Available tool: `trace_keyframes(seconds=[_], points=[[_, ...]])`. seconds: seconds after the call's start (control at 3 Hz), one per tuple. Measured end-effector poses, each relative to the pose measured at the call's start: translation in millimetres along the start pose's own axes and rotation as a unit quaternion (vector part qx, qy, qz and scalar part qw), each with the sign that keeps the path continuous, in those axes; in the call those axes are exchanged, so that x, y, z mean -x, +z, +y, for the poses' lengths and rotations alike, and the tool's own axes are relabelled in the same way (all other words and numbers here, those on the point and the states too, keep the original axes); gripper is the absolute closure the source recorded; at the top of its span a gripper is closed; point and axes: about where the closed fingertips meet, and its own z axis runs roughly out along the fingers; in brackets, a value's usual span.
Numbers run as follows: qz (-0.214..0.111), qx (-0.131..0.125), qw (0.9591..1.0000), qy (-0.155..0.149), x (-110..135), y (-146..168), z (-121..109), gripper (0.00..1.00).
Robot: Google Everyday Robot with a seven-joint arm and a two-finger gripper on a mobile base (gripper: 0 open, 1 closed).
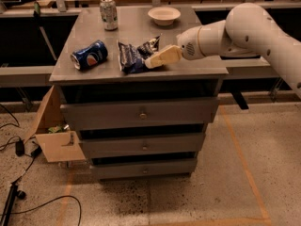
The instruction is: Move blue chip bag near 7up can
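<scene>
The blue chip bag, crumpled dark navy foil with white print, lies near the front middle of the grey cabinet top. The 7up can, silver-grey with green markings, stands upright at the back left of the top, well behind the bag. My gripper, on a white arm coming in from the right, is at the bag's right edge, low over the cabinet top and touching or just over the bag.
A blue Pepsi can lies on its side left of the bag. A white bowl sits at the back, right of centre. Below the top are three drawers. A cardboard box and cables lie on the floor at the left.
</scene>
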Motion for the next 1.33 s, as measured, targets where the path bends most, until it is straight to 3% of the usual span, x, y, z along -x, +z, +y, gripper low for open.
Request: trace_keyframes(seconds=[0.33,0.67,1.0,1.33], points=[[-0.009,0.009,0.9999,-0.006,-0.5,17.1,-3.4,0.16],[-0.013,0.031,0.9993,-0.013,-1.7,34.9,1.1,0.39],[-0.022,0.060,0.9976,-0.024,3.3,53.1,7.1,0.70],[-0.039,0.060,0.9970,-0.028,19.1,55.3,1.8,0.93]])
